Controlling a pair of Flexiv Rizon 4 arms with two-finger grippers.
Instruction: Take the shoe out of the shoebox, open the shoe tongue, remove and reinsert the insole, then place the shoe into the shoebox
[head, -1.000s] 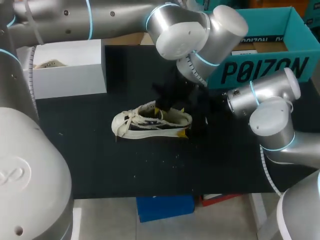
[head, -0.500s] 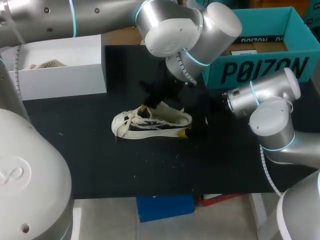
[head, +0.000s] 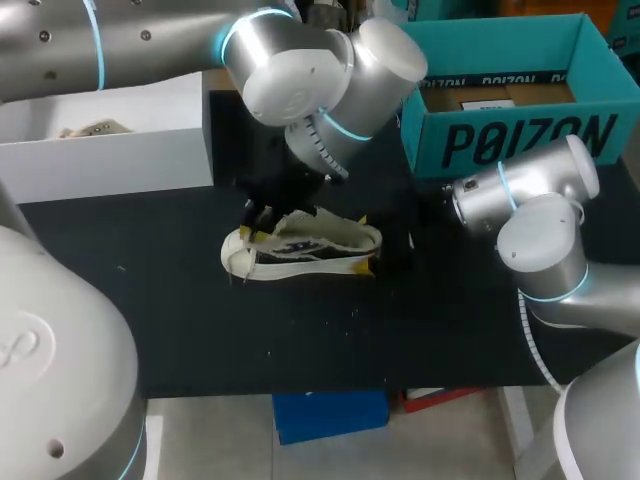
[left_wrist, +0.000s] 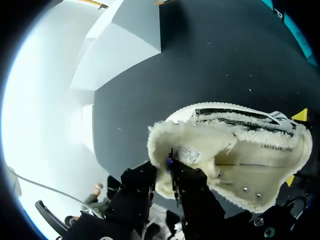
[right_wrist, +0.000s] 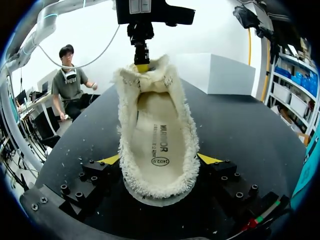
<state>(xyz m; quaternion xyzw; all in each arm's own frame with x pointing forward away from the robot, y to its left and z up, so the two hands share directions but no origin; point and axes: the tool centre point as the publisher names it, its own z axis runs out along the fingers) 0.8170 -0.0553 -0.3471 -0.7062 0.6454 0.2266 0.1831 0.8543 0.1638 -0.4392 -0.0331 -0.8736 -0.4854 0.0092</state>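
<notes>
Tool on your left arm (head: 255, 214): narrow, pinched on the fleecy tongue (left_wrist: 200, 145) at the lace end. Loose laces (head: 240, 258) trail just beside it and could snag if you pull up.

Shoe (head: 300, 245): sole down, mid-worktop (head: 200, 330), insole (right_wrist: 160, 145) seated inside.

Right tool (right_wrist: 159, 161): spread around the heel, one yellow tip against each side.

Teal shoebox (head: 510, 140): well apart, past the right arm.

Likely risks:
- Haul the tongue too hard and the fleece may slip from the pinch.
- The toe may lift and twist the heel out of your right clamp.
</notes>
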